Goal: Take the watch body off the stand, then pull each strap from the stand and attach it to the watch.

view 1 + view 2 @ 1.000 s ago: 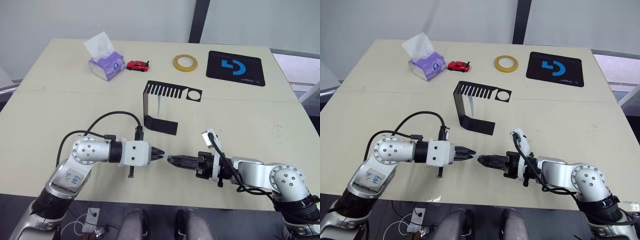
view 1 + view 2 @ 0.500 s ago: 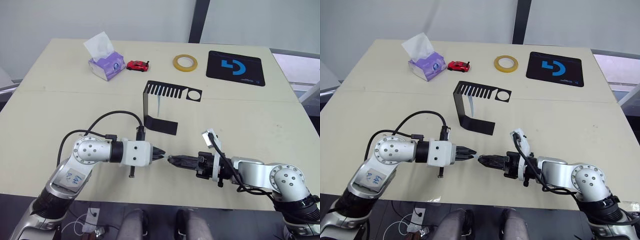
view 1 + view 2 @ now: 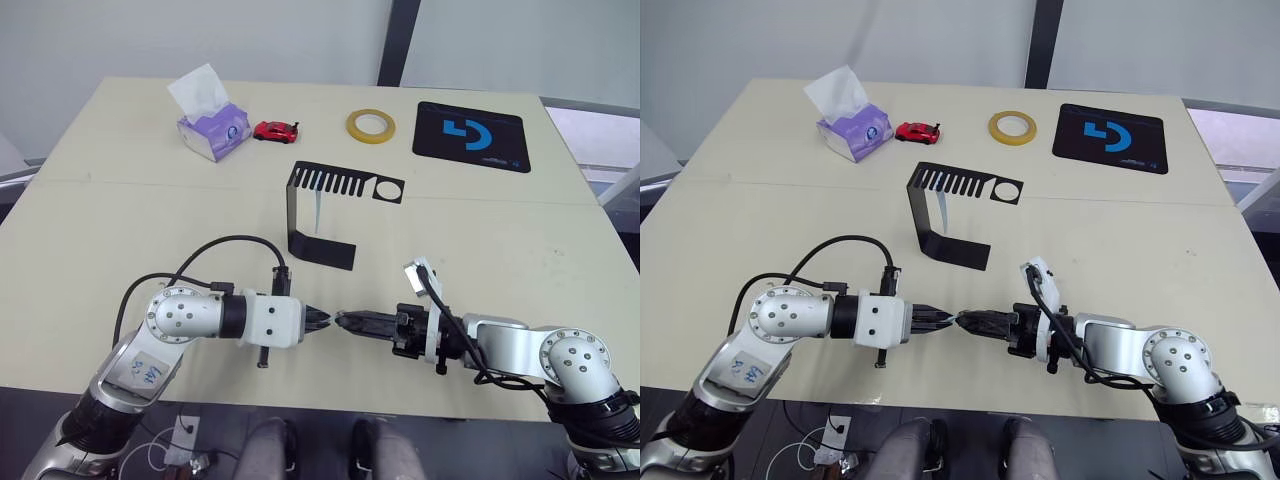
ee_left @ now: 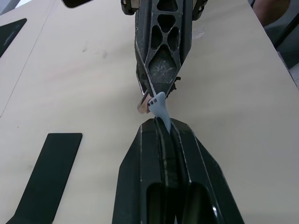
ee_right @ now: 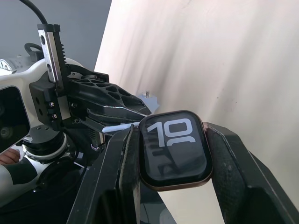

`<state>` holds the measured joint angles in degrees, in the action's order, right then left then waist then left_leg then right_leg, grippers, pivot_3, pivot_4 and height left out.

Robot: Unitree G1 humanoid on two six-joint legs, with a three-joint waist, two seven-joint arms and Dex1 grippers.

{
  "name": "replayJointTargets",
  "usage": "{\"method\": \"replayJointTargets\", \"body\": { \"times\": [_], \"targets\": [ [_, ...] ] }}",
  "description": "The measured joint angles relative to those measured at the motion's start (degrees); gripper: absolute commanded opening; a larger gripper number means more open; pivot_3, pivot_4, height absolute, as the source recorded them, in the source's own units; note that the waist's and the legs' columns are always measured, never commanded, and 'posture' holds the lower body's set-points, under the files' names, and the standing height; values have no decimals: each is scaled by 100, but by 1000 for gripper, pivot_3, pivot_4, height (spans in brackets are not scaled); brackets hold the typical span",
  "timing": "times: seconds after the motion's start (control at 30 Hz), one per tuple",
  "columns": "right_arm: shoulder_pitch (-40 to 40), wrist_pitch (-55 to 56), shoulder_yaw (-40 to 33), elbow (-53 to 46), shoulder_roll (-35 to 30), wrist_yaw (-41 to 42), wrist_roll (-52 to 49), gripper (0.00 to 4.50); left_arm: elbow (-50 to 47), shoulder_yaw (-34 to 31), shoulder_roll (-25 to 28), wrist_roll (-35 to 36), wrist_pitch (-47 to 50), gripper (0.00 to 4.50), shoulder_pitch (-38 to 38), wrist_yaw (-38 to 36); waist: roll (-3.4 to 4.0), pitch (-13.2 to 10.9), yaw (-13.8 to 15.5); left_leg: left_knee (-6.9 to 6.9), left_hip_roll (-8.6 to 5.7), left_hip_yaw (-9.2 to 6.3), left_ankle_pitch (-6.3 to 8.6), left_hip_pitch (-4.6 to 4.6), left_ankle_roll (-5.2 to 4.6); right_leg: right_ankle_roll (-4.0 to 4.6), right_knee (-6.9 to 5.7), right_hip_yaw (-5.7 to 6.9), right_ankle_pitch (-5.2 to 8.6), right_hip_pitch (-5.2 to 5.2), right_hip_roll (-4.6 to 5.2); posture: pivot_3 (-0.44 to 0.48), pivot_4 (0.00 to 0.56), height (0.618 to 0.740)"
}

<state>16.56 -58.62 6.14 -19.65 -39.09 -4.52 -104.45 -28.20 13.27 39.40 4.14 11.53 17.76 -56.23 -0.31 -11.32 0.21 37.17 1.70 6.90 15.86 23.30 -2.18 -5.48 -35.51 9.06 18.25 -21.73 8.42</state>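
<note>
Pale blue strap [image 4: 160, 106] pinched in left fingers [image 4: 164, 154]; rounded-square glossy watch body [image 5: 174, 149] clamped in right fingers [image 5: 233, 172]

Silver round-jointed arms with white wrist blocks, looping black cables and black lattice-ribbed claw fingers [image 4: 161, 42].

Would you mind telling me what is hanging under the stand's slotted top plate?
One pale blue strap hangs down from the slots of the stand, beside its upright. How it is hooked into the plate cannot be seen.
</note>
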Motion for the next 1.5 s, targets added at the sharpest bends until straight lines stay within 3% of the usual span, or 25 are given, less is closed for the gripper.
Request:
{"method": "replayJointTargets", "body": {
  "times": [1.5],
  "targets": [
    [2,21,-94,0,-32,29,-21,1651,67,127,-71,-336,173,0,551,35,0,0,86,3,0,0,-1,0,1,0,0,0,0,0,-1,0,150,740]
  ]
}}
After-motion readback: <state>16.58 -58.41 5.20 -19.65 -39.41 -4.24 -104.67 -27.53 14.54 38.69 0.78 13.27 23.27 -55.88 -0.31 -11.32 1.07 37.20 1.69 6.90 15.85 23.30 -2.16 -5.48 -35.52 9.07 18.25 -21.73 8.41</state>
